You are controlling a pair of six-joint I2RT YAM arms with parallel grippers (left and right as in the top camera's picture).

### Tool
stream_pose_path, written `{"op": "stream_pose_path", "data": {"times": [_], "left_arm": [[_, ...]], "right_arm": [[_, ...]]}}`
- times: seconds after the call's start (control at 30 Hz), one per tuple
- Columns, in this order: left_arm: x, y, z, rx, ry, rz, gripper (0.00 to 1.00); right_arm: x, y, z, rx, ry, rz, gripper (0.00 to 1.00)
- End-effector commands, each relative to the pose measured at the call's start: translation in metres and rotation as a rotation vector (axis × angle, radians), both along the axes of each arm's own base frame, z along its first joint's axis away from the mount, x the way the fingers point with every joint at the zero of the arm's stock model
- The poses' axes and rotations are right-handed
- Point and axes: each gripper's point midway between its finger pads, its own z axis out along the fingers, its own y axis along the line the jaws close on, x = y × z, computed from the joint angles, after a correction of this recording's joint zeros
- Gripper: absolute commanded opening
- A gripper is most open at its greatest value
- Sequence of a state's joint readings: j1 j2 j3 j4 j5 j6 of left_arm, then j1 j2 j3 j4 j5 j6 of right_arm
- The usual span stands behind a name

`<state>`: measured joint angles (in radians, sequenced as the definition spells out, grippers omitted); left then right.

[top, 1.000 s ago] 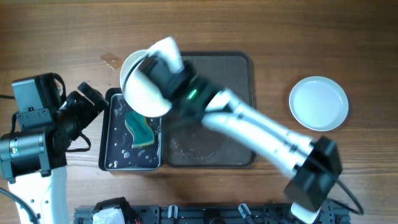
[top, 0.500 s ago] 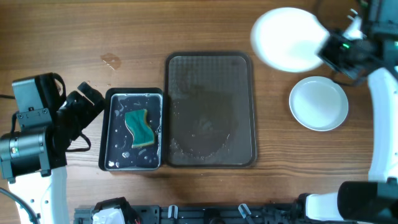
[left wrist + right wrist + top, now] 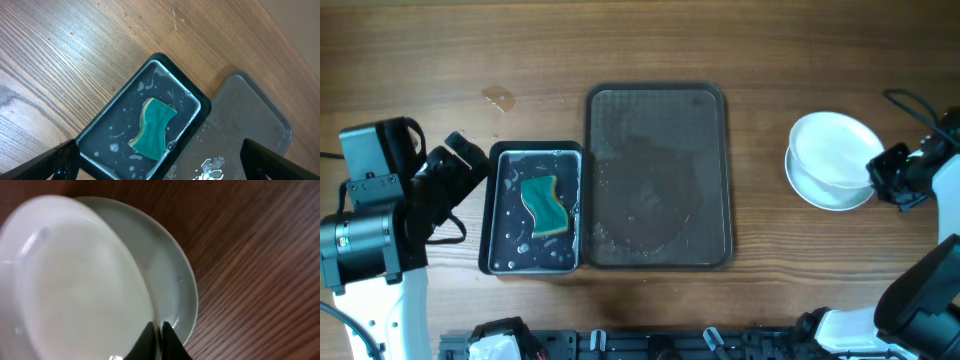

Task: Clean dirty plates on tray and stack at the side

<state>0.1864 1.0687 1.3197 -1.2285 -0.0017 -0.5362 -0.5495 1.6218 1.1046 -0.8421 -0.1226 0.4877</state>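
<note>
Overhead, the right gripper (image 3: 882,176) has carried a white plate (image 3: 832,148) away from the black basin (image 3: 496,262), where it hung a second ago, across the table to the far right. The plate now sits tilted over the side plate (image 3: 816,194), its low edge touching or nearly touching it. The tray (image 3: 657,100) holds no plates, only wet streaks, so by my reading this is the last stacking step, with just the set-down and release left. I see two plates only; whether a third lies beneath the side one I cannot tell. The left gripper (image 3: 465,165) waits beside the basin.

Left wrist view: its fingers (image 3: 60,161) are spread wide at the bottom corners, holding nothing, above the teal sponge (image 3: 154,129) lying in the wet basin, with the tray's corner alongside.

Right wrist view: the jaws are pinched narrow on the rim of the carried plate (image 3: 75,280), which leans over the side plate (image 3: 172,275) on the wood.
</note>
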Motion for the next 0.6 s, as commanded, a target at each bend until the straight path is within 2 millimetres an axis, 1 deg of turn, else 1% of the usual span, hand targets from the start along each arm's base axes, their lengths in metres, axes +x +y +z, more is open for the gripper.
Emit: {"op": "stream_pose_path", "data": {"times": [0.0,0.03,0.1,0.13,0.17,0.2,0.23,0.27,0.3,0.33,0.43,0.47,0.5,0.53,0.57], "left_arm": [[0.001,0.003,0.006,0.008,-0.017,0.005,1.00],[0.001,0.003,0.006,0.008,-0.017,0.005,1.00],[0.001,0.003,0.006,0.008,-0.017,0.005,1.00],[0.001,0.003,0.006,0.008,-0.017,0.005,1.00],[0.001,0.003,0.006,0.009,-0.017,0.006,1.00],[0.001,0.003,0.006,0.009,-0.017,0.006,1.00],[0.001,0.003,0.006,0.009,-0.017,0.006,1.00],[0.001,0.003,0.006,0.008,-0.017,0.005,1.00],[0.001,0.003,0.006,0.008,-0.017,0.005,1.00],[0.001,0.003,0.006,0.008,-0.017,0.005,1.00],[0.001,0.003,0.006,0.008,-0.017,0.005,1.00],[0.001,0.003,0.006,0.008,-0.017,0.005,1.00],[0.001,0.003,0.006,0.008,-0.017,0.006,1.00],[0.001,0.003,0.006,0.009,-0.017,0.006,1.00],[0.001,0.003,0.006,0.009,-0.017,0.006,1.00]], "right_arm": [[-0.008,-0.007,-0.002,-0.052,0.042,-0.028,0.38],[-0.007,-0.004,0.003,-0.040,0.028,-0.023,0.41],[0.006,0.013,0.024,0.001,-0.064,0.085,0.43],[0.011,0.022,0.035,0.012,-0.110,0.137,0.48],[0.020,0.041,0.057,0.026,-0.197,0.229,0.50],[0.026,0.067,0.086,0.034,-0.301,0.348,0.52],[0.026,0.096,0.111,0.048,-0.390,0.459,0.53],[0.020,0.126,0.134,0.060,-0.461,0.562,0.53],[0.011,0.149,0.149,0.059,-0.505,0.642,0.53],[-0.002,0.172,0.163,0.052,-0.541,0.722,0.53],[-0.037,0.225,0.192,0.055,-0.626,0.906,0.54],[-0.049,0.238,0.200,0.062,-0.658,0.950,0.59],[-0.059,0.249,0.208,0.071,-0.688,0.985,0.95],[-0.068,0.258,0.215,0.085,-0.715,1.004,1.00],[-0.079,0.266,0.223,0.121,-0.738,0.994,1.00]]}}
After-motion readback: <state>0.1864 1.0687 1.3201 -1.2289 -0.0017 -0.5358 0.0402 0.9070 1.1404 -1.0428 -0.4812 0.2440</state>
